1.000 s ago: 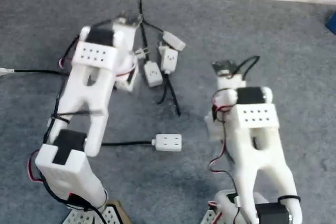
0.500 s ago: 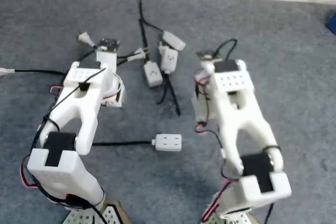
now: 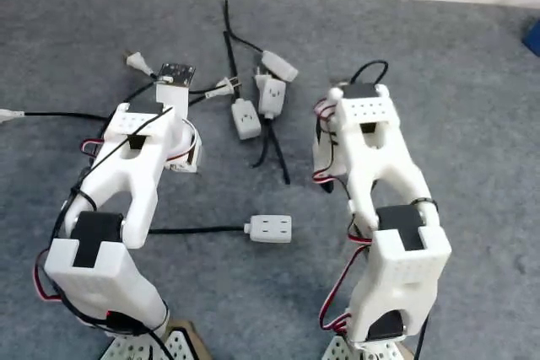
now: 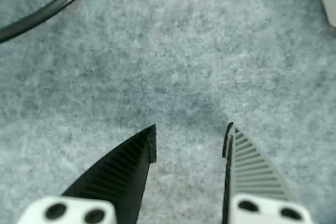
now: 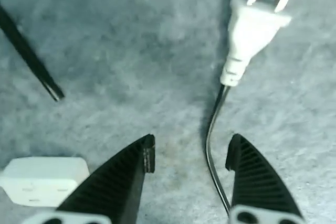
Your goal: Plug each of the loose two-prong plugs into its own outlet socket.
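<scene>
**A:** Landmark?
**B:** Three-way socket block (image 3: 270, 228), white, flat on the grey carpet (image 3: 472, 107), between the left arm (image 3: 139, 166) and the right arm (image 3: 375, 166).

**A:** Other sockets?
**B:** Single socket (image 3: 245, 117) and second socket (image 3: 270, 93), side by side, beyond the block from the arm bases.

**A:** Loose plugs?
**B:** Four by my count. Small plug (image 3: 224, 86), just beside those two sockets. Two far plugs, well off on the left arm's side of the block. Two-prong plug (image 5: 252, 24), white, on the right arm's side of the block.

**A:** Right gripper?
**B:** Right gripper (image 5: 191, 145): fingers spread, nothing held, low over the carpet, with what I take to be the block just beside one finger. The two-prong plug lies ahead of the tips, not touching, nearer the finger away from the block. Its long axis runs roughly in line with the fingers, slightly tilted. The prongs point away, and its cable (image 5: 208, 129) trails back into the gap.

**A:** Left gripper?
**B:** Left gripper (image 4: 190, 135): fingers spread, empty, over bare carpet. A black cord (image 4: 47, 6) lies well ahead.

**A:** Which arm is nearer?
**B:** The right, I judge. It would need to go forward and edge away from the block, then close across the plug's body.
</scene>
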You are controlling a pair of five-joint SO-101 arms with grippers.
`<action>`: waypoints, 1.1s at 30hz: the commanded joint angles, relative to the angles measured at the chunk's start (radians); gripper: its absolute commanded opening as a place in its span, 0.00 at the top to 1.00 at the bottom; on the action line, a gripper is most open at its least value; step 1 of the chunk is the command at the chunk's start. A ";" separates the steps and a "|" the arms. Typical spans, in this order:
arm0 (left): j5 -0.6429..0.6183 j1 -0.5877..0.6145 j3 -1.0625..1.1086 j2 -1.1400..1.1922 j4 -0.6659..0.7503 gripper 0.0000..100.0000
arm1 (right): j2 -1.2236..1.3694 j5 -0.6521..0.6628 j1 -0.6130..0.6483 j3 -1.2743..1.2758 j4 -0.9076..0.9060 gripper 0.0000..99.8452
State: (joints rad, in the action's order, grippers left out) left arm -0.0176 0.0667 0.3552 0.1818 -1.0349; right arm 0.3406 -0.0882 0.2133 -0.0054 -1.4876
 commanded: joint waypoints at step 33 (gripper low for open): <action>-0.005 0.004 -0.002 -0.041 0.031 0.78 | 0.151 0.063 -0.122 -0.022 0.251 0.78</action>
State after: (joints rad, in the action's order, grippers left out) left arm -0.0176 0.0667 0.3552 0.1818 -1.0165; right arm 0.4726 -0.0437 0.1028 0.0161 -1.2482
